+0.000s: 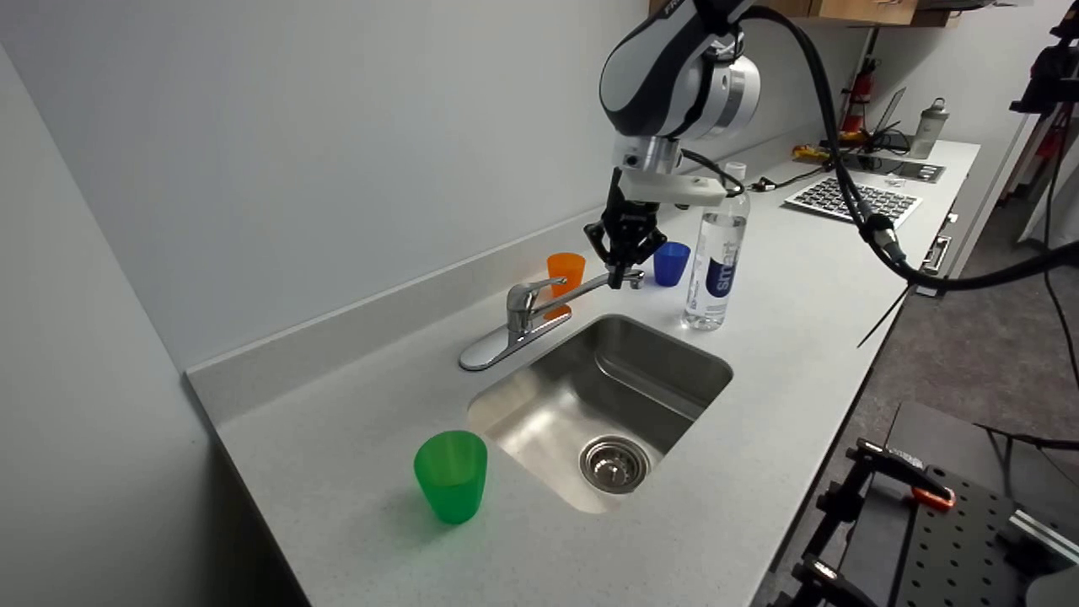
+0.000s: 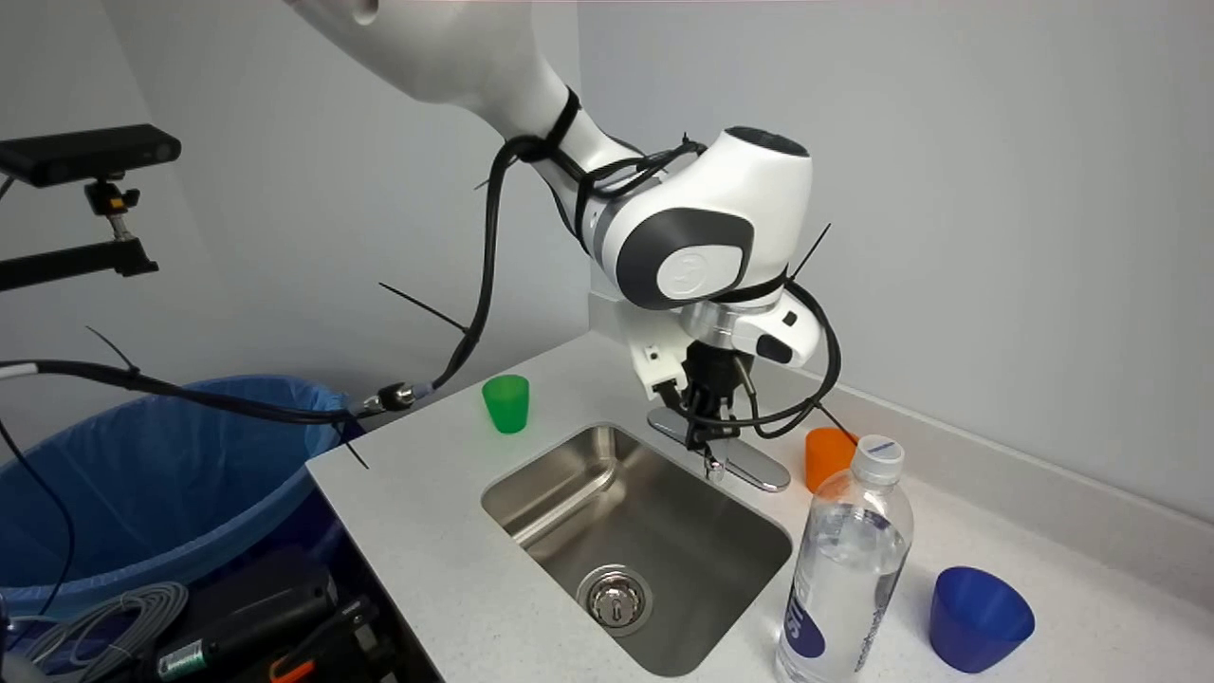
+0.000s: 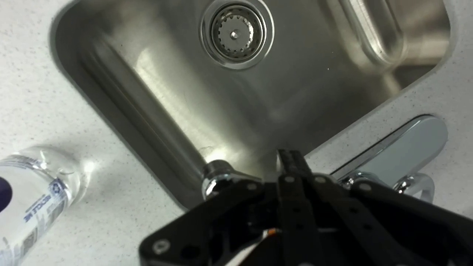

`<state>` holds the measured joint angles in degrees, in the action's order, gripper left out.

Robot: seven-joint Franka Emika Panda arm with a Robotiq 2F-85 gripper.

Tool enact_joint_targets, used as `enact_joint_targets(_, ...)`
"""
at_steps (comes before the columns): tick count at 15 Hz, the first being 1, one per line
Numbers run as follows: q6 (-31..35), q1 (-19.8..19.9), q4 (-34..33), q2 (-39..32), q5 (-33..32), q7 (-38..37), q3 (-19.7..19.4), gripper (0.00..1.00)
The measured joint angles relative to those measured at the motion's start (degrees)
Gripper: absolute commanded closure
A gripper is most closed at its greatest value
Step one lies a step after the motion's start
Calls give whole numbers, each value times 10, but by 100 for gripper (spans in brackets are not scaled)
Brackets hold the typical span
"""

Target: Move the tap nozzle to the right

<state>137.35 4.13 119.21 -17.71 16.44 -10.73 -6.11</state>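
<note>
Wrist view: slim black fingers [image 3: 286, 164] are standing clenched beside the tubular chrome tap nozzle [image 3: 218, 180], contact unclear, pushing step apparently in hand, next probably needing rightward sweep.

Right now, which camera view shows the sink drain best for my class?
The wrist view: the sink drain appears largest there, from above, its small holes distinct, though its rim reaches the picture's top edge. Both exterior views show the whole drain, but smaller and obliquely, those holes indistinct.
</note>
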Motion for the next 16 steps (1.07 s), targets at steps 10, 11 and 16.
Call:
enact_joint_targets(10, -2, 32, -1, 1, 26, 158, 26, 100)
enact_joint_targets(11, -3, 35, -1, 1, 26, 175, 29, 99)
enact_joint_targets(16, -15, 42, -2, 1, 26, 212, 31, 99)
